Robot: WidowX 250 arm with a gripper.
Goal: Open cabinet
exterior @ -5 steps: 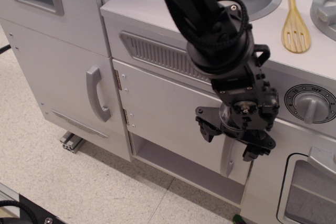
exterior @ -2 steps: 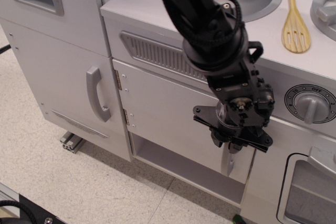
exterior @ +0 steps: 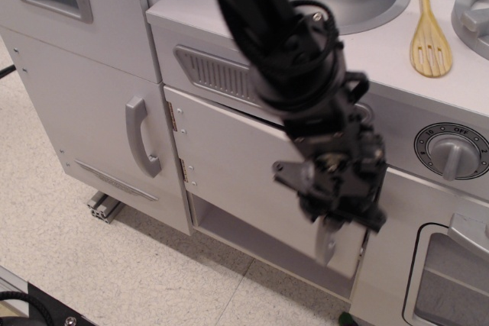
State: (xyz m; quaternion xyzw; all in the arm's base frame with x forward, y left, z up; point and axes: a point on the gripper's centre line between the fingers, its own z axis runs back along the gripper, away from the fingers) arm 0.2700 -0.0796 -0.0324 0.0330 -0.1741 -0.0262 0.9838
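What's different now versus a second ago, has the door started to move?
Yes. The gripper, open around the handle a second ago, has shut on it and pulled left, toward the camera. The cabinet door's handle edge has swung out slightly, showing a gap at its right side. The tall door, knob and spoon are unchanged.
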